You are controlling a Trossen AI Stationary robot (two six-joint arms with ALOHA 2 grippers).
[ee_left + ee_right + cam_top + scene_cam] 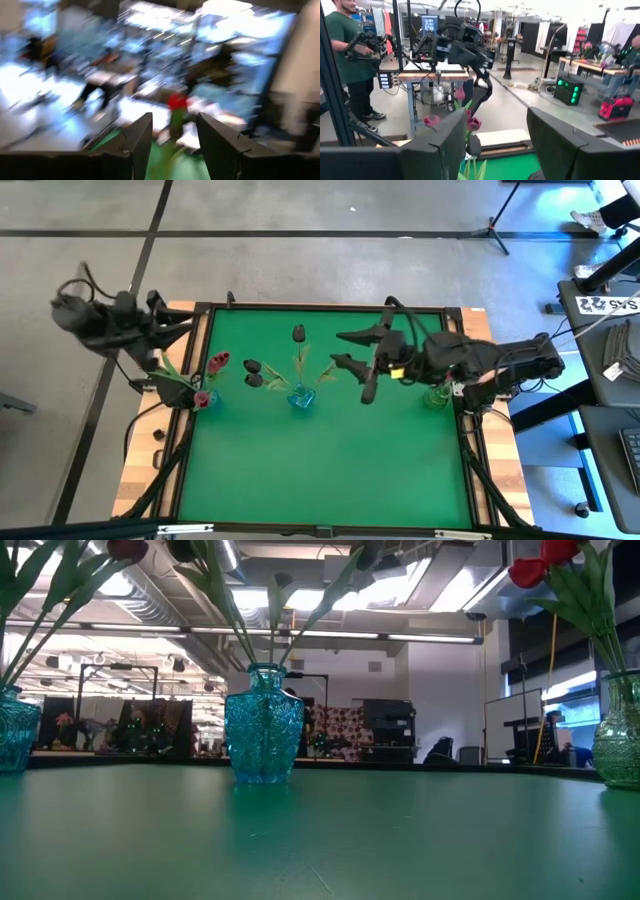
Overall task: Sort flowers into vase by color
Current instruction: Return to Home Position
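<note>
Overhead, shows a green table mat (pixel 330 470) with three vases in a row across its far half. At far left, just off the mat's far corner: left gripper (pixel 173 117), fingers spread apart, gripping nothing, close to the left blue vase (pixel 205 399). Standing in that vase: pink tulips (pixel 218 362), heads leaning outward on long stems. At centre: middle blue vase (pixel 300 399), holding near-black tulips (pixel 253 368) fanned wide. Right of centre: right gripper (pixel 350 351), raised over the mat between the middle blue vase and the right-hand vase, fingers wide apart, empty. At the right edge: green vase (pixel 620 735) with red tulips (pixel 530 570), partly hidden from above by the right arm (pixel 500 360). Every tulip in view already in a vase, grouped by colour.

Handling, by judgement: very light, with thin springy stems and soft heads; likely to swing or slide in a loose pinch. Best taken mid-stem, below the head and clear of the leaves, with a gentle close; never by the head. Vases probably glass, so easily tipped by a stem dragged against the rim.
</note>
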